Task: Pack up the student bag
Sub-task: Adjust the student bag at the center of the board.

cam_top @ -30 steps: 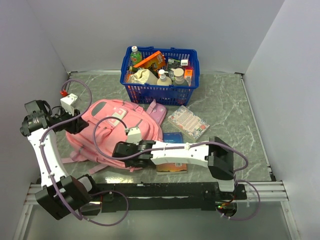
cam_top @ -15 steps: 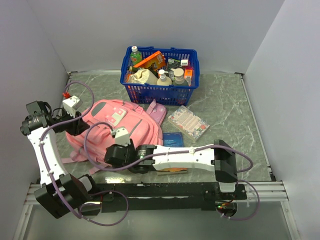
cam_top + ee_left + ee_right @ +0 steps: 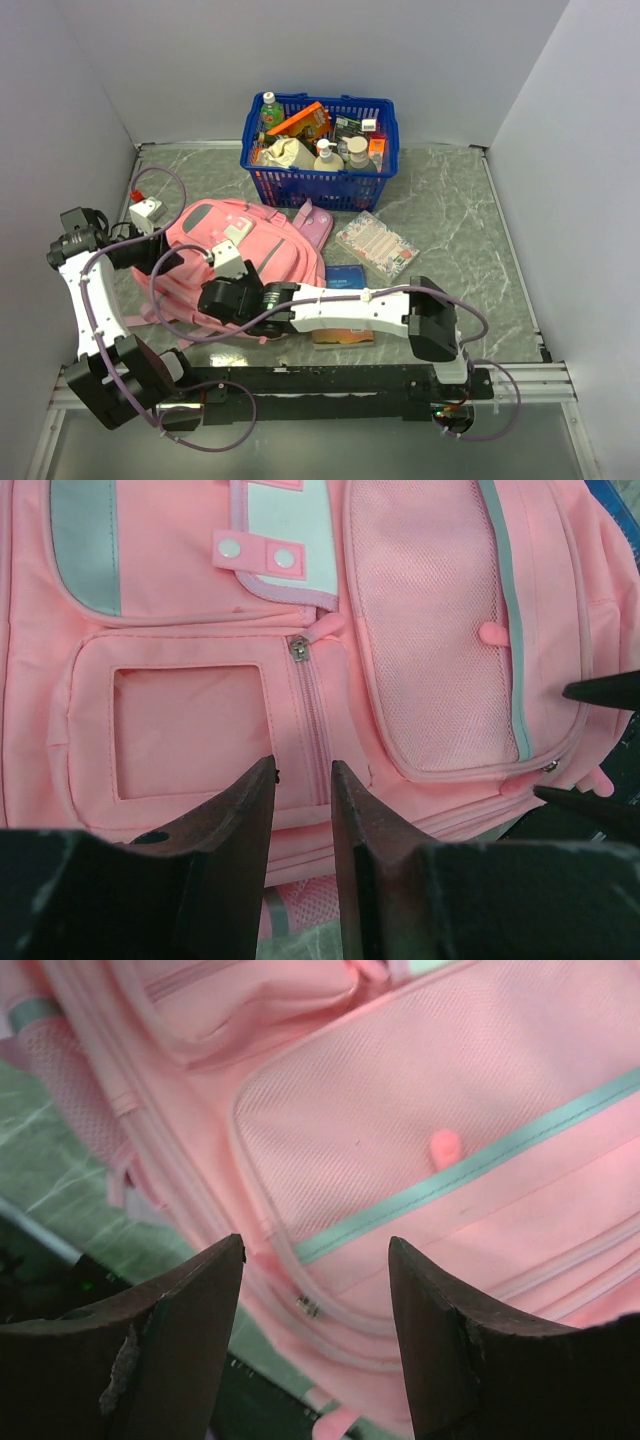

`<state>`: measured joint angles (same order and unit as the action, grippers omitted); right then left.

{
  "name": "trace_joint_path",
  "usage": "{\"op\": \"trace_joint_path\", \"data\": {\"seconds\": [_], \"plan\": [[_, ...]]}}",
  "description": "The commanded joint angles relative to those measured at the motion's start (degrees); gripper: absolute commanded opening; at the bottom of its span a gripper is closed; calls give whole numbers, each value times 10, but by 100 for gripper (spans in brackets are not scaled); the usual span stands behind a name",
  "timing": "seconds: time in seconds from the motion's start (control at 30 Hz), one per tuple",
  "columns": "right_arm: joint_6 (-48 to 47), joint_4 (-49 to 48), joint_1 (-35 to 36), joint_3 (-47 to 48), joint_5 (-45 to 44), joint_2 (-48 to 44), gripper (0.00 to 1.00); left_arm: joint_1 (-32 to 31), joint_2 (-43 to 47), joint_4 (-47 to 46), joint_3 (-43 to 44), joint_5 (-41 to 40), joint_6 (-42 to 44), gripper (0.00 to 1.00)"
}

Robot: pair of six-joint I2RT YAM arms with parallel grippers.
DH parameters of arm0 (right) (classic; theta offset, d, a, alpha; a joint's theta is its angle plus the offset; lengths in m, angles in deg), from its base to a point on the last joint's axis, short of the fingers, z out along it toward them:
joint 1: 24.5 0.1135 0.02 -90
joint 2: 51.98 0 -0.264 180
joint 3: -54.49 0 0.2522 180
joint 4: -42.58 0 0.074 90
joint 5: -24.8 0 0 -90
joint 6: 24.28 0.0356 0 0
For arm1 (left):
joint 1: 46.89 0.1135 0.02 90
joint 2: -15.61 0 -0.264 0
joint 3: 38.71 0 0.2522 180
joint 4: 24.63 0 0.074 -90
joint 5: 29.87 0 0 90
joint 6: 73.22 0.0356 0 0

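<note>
The student bag [image 3: 262,252] is a pink backpack lying flat, front pockets up, left of centre. My left gripper [image 3: 143,256] hovers at its left edge. In the left wrist view the fingers [image 3: 303,772] stand a narrow gap apart with nothing between them, over the small front pocket and its zip [image 3: 297,650]. My right gripper [image 3: 208,298] is at the bag's near side. In the right wrist view it is wide open [image 3: 316,1250] and empty above the mesh front pocket and a zip slider [image 3: 308,1306]. Its fingertips [image 3: 598,690] show at the right of the left wrist view.
A blue plastic basket [image 3: 300,186] full of bottles and packets stands at the back. A small pink pencil case [image 3: 316,222] lies by the bag's top. A floral packet [image 3: 377,243], a blue book [image 3: 346,276] and an orange book [image 3: 345,336] lie right of the bag.
My right arm has swung left along the bag's near side, carrying its gripper from right of the bag's middle to about the middle of that side. My left gripper has shifted slightly right and down.
</note>
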<state>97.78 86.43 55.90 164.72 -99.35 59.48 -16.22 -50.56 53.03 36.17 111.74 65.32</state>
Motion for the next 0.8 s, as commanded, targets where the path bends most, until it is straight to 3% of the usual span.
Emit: {"op": "trace_joint_path", "data": {"seconds": [0.0, 0.1, 0.33, 0.77], "plan": [[-34, 16, -4, 62, -60, 38, 67, 3, 5, 0, 12, 14, -2, 34], [-30, 49, 2, 81, -92, 60, 66, 3, 11, -3, 11, 12, -5, 34], [-64, -4, 12, 27, -99, 43, 66, 3, 4, -7, 13, 9, -10, 34], [-117, -109, 34, -59, -3, -8, 67, 3, 3, -18, 4, 6, -14, 34]]}}
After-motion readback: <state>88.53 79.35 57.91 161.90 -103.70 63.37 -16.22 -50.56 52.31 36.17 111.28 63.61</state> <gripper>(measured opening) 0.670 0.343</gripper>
